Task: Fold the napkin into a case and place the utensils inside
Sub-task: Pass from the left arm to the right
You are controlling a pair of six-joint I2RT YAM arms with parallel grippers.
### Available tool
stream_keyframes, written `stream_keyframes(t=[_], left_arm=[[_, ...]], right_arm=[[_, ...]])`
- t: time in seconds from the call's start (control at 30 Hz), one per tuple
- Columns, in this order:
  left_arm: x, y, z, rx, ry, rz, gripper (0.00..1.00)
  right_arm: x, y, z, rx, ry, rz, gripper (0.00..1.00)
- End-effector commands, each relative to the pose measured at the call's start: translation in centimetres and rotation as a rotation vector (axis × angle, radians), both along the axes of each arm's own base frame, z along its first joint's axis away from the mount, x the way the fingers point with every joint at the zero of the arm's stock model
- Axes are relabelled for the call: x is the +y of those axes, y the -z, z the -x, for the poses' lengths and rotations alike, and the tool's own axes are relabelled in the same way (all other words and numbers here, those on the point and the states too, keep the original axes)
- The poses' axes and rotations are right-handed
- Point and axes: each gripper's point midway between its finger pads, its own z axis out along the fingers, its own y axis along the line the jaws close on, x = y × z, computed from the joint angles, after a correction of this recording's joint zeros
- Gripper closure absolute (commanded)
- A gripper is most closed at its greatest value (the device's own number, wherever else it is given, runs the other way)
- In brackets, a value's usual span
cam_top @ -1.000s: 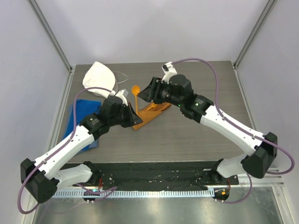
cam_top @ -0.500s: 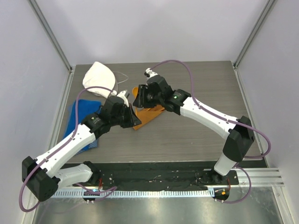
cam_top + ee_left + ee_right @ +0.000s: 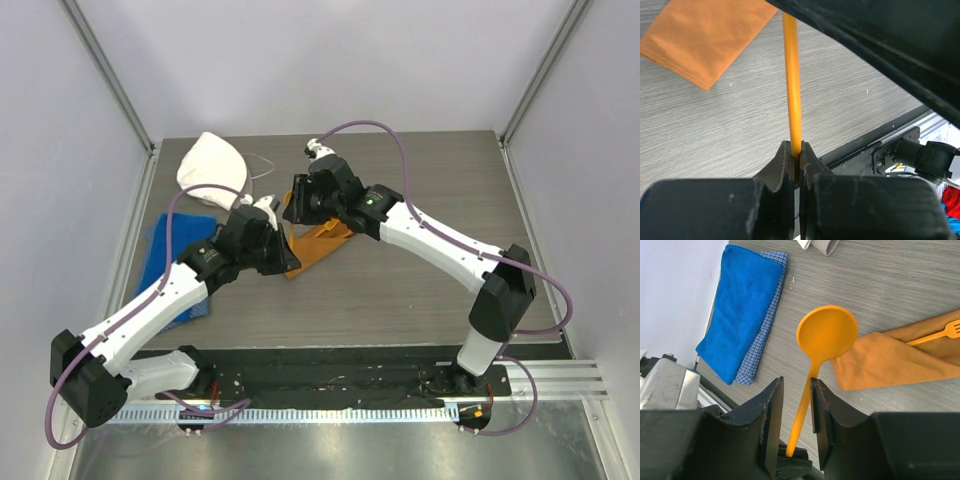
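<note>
One fork [image 3: 940, 334] lies tucked in the folded orange case [image 3: 880, 365] on the tabletop [image 3: 890, 280], tines poking out. Beside it the spoon [image 3: 827, 332] is aloft, its handle end pinched tight in the left tool [image 3: 796, 147]. The neck runs between the half-open jaws of the right tool [image 3: 796, 385], bowl beyond.

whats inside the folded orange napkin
A thin orange plastic fork pokes out of the folded rust-orange cloth napkin; its tines and some handle show. The rest is covered by cloth.
</note>
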Motion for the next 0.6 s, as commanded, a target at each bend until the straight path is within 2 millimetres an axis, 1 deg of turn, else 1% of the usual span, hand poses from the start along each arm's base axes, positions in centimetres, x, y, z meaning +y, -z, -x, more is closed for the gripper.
stream_keyframes(t=[0.0,0.23,0.57], left_arm=[[-0.17,-2.62,-0.55,-0.075,0.014,0.025,1.00],[0.00,-2.48,-0.43,-0.075,0.013,0.020,1.00],[-0.17,-2.44,-0.37,-0.071,0.018,0.028,1.00]], right_arm=[[0.22,-1.14,-0.48,-0.036,0.007,0.002,0.64],[-0.10,-0.71,-0.73,-0.029,0.031,0.015,0.62],[0.12,-0.27,-0.60,-0.011,0.031,0.004,0.64]])
